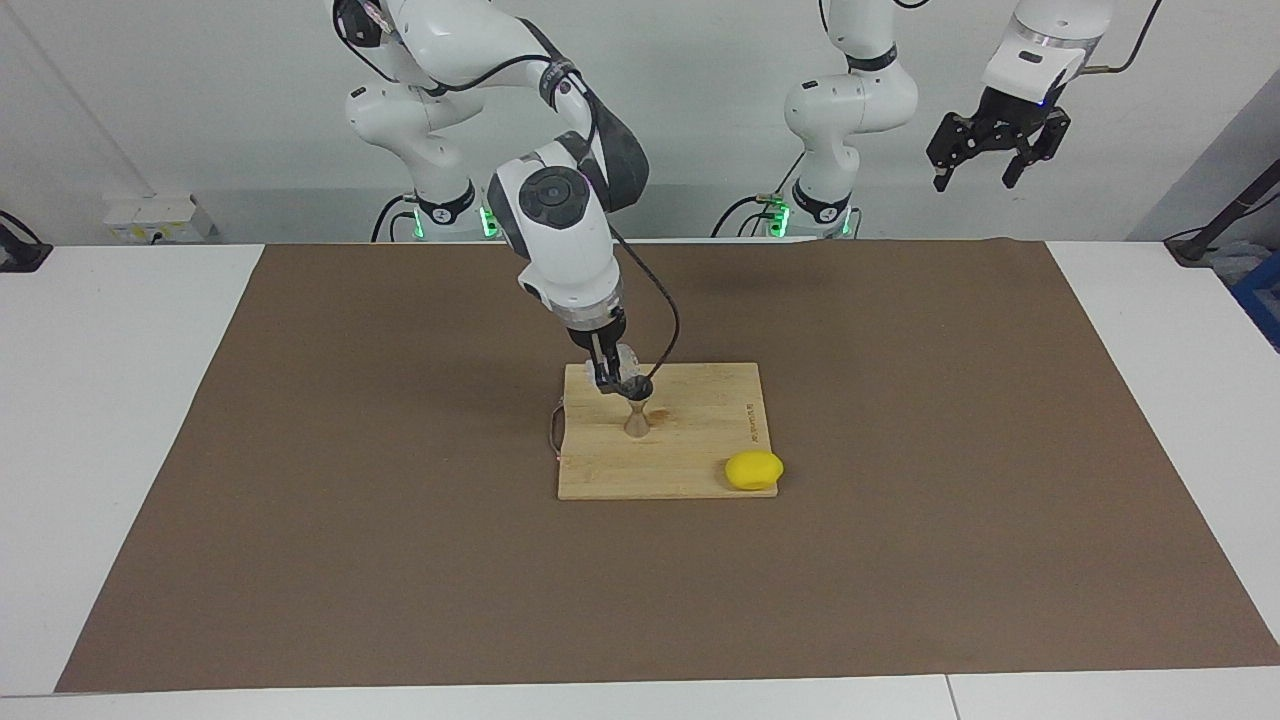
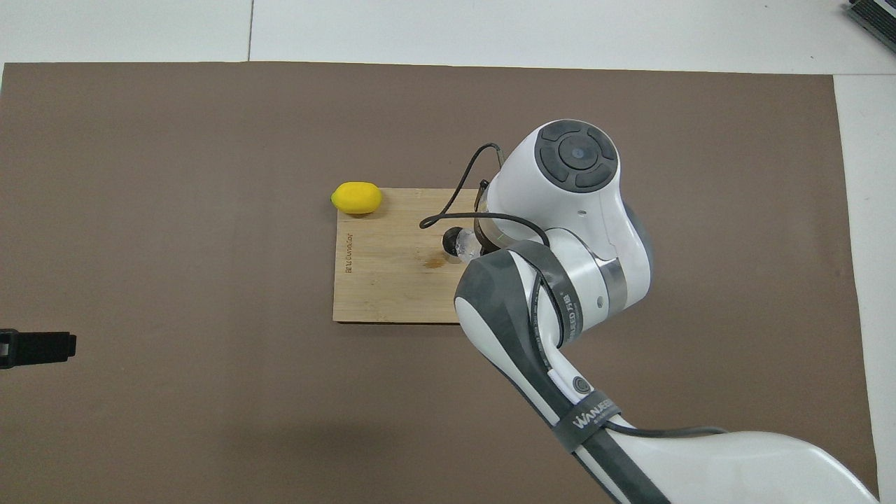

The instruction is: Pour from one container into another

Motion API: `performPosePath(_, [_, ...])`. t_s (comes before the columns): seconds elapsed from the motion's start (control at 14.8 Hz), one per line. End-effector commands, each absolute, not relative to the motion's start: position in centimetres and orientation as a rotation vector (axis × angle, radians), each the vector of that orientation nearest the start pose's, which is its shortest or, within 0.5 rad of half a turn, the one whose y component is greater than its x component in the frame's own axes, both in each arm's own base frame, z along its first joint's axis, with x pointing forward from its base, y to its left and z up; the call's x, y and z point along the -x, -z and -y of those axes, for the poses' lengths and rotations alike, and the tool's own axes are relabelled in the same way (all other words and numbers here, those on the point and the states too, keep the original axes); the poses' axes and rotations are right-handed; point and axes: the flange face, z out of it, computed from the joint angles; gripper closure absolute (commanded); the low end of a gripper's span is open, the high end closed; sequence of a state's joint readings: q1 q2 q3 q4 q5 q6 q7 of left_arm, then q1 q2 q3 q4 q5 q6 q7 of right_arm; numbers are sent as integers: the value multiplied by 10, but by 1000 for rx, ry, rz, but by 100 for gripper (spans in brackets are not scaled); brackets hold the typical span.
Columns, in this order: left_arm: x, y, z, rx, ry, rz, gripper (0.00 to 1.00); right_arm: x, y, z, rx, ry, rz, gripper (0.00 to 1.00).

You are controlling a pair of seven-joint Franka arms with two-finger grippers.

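In the facing view, the right gripper point(image 1: 618, 377) holds the clear glass tumbler point(image 1: 624, 362) by its side wall, tilted, with its mouth just above the steel jigger point(image 1: 637, 411). The jigger stands upright on the wooden board point(image 1: 690, 440), directly under the gripper. I judge the tumbler to be stiff, smooth and fragile, so a firm side grip on the wall is right. The jigger looks light and narrow at the waist; a touch may tip it. One lemon point(image 1: 754, 470) lies on the board's corner. The left gripper point(image 1: 987, 150) waits high in the air, fingers apart and empty.

In the overhead view, the arm hides most of the tumbler point(image 2: 465, 243). I count one tumbler, one jigger point(image 2: 453, 240), one lemon point(image 2: 357, 197) and one board point(image 2: 381, 280).
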State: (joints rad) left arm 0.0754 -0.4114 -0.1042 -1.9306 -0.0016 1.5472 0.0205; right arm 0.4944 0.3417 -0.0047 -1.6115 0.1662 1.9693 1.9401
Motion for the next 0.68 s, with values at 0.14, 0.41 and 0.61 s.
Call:
performPosePath(0.14, [-453,-627,24,3090,10,-72,0,-586,-433,-322,2176,-139,-2163,100])
performPosePath(0.41, [-490,-621,16,3108,-7,-56,0,-585,-430,-323,2196,-117,-2163,100])
performPosePath(0.61, [-520,-596,15,3122,8,-54,0,-585,-430,-324,2194,-120,-2161,100])
